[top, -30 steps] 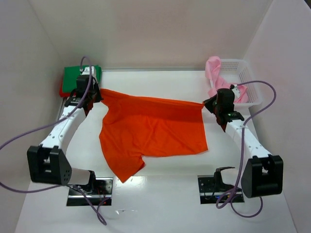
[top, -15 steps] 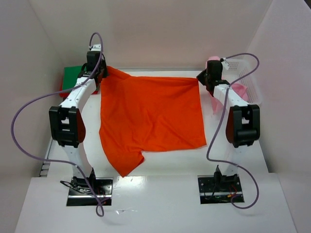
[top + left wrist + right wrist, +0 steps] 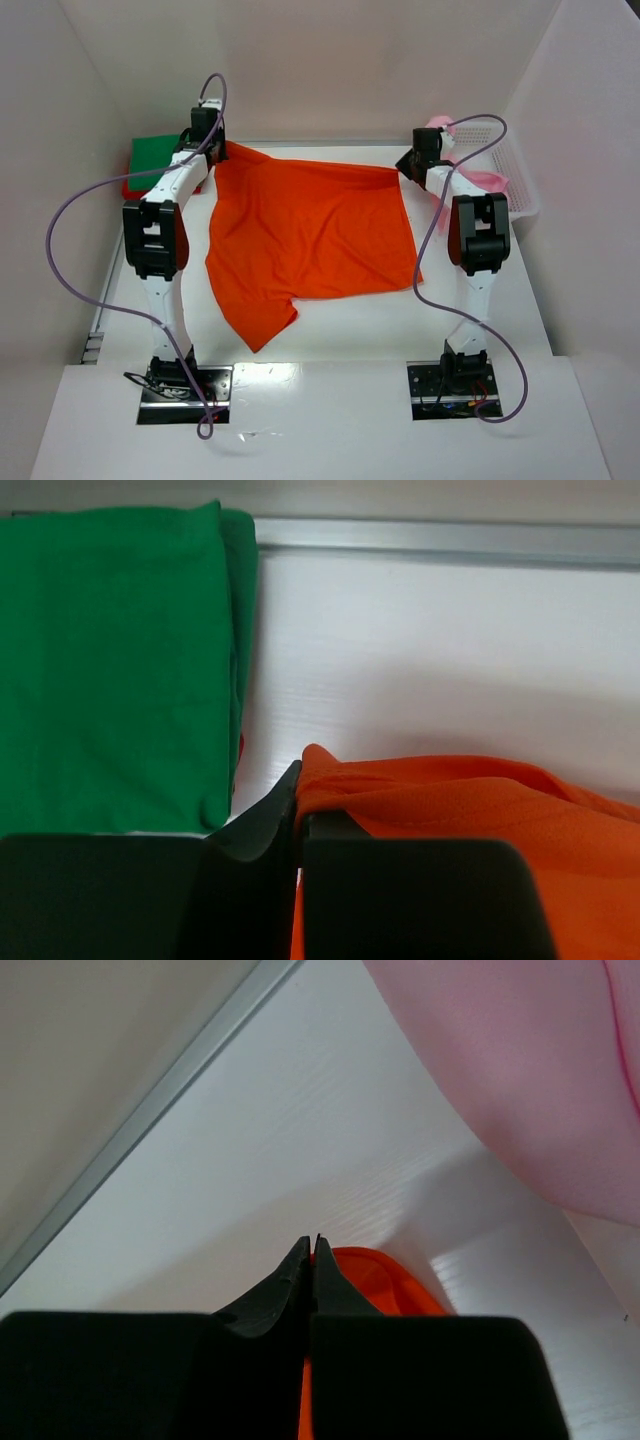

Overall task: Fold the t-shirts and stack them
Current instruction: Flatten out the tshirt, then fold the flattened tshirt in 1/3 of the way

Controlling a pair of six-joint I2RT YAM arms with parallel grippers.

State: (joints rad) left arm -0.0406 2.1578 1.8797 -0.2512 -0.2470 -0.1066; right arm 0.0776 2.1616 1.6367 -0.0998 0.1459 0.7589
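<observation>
Top external view shows the bright orange t-shirt (image 3: 310,235) spread across the middle of the white table (image 3: 330,335). Its cloth is thin and soft, with shallow wrinkles fanning out from the two upper corners. Its top edge runs taut between those corners, and one sleeve hangs as a pointed flap toward the lower left. The left gripper (image 3: 218,150) pinches the upper left corner. In the left wrist view its black fingers meet with a fold of fine-knit orange fabric squeezed between them. The right gripper (image 3: 404,168) clamps the upper right corner in the same way, and the right wrist view shows a small orange loop bulging beside its closed tips. At the upper left of the frame lies a green t-shirt (image 3: 155,155), folded into a flat rectangle with crisp edges. It rests on a red t-shirt (image 3: 128,187), of which only a thin rim shows. At the upper right, a pale pink t-shirt (image 3: 487,181) spills in smooth drapes over the white plastic lattice basket (image 3: 522,190), just beside the right gripper.
</observation>
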